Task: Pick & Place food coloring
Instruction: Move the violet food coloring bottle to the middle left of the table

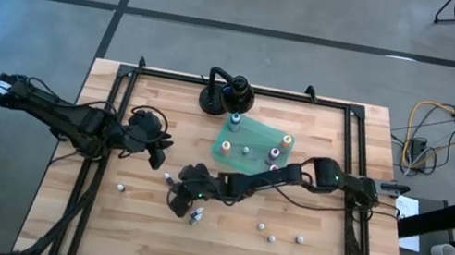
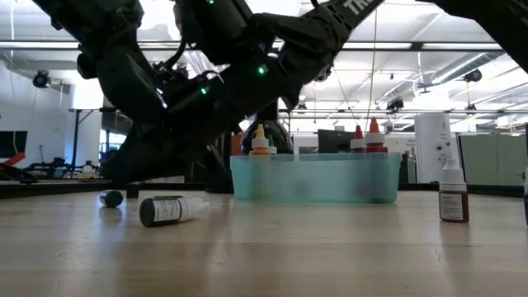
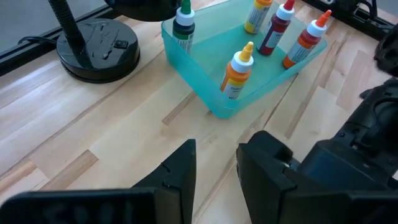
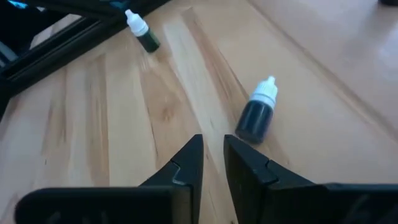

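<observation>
Plastic, small and light is how I read these food coloring bottles: stiff-walled enough to take a squeeze, smooth enough to slip, and round, so one lying down will roll if I nudge it off-centre.

My right end effector [image 4: 212,163] hangs low over the bench [image 1: 132,242] near its middle, fingers drawn to a narrow gap and holding nothing. Just ahead of it lies a dark bottle with a white cap [image 4: 257,111] on its side, clear of the fingertips; in the high view this spot is about 7 o'clock from the teal tray [image 1: 257,133]. A second dark bottle [image 4: 142,33] stands farther off beside the black frame rail.

Five bottles already stand upright in the tray, among them an orange one [image 3: 237,73], a green-capped one [image 3: 183,28] and a dark red one [image 3: 275,30]. Several more sit scattered at 4 to 6 o'clock from the tray, such as one [image 1: 299,239] toward the bench's right side.

I would open wider first, then close across the body of the nearest bottle, square to its long axis, not on the tapered cap, where the pads would likely slide off.

The left end effector [image 3: 216,168] waits at the tray's 9 o'clock, nearly closed and empty, facing the black round-based stand [image 3: 98,46].
</observation>
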Controlling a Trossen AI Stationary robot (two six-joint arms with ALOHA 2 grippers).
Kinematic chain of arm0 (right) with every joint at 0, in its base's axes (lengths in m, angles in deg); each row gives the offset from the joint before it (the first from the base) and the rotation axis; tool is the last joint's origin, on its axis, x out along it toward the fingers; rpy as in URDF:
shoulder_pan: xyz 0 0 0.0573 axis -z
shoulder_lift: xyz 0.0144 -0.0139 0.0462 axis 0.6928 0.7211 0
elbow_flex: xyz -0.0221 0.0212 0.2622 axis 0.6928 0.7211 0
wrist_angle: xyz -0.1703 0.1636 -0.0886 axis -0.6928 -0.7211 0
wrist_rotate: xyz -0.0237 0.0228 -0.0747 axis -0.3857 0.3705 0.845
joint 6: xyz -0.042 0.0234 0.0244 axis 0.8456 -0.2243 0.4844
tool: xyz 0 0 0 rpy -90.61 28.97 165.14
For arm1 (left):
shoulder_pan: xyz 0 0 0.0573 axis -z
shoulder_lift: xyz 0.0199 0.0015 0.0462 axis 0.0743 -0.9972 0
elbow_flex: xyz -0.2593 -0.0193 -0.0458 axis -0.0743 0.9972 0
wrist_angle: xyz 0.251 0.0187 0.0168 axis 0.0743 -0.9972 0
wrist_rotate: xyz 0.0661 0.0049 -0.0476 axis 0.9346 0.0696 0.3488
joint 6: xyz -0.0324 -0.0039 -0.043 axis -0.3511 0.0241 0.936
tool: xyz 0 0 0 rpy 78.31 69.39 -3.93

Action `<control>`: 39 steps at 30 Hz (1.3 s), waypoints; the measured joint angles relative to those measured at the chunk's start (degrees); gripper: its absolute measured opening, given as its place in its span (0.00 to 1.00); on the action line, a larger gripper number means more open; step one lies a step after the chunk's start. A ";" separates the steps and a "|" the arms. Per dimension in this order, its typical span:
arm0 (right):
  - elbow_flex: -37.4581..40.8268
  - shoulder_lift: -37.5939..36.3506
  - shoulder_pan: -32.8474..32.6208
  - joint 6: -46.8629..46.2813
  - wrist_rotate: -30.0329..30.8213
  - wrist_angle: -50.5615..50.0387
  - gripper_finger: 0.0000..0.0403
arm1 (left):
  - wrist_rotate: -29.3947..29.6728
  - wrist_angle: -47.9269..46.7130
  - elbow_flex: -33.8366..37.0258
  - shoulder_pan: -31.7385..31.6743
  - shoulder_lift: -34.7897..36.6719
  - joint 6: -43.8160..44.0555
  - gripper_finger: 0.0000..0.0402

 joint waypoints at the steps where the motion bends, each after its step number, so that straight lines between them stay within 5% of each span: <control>1: -0.97 -0.42 0.09 -0.01 0.01 -2.12 0.13 | 0.00 0.00 0.00 0.01 0.00 0.00 0.22; 10: -19.21 -1.44 1.63 7.59 2.86 -38.32 0.12 | 0.00 0.01 0.00 0.02 0.00 0.00 0.22; 23: -30.31 -1.57 2.39 10.41 3.17 -52.77 0.12 | 0.19 0.10 0.00 0.00 0.02 -0.10 0.22; 39: -32.06 -1.68 1.67 2.85 2.54 -62.22 0.12 | 3.55 1.87 0.00 0.01 0.03 5.05 0.22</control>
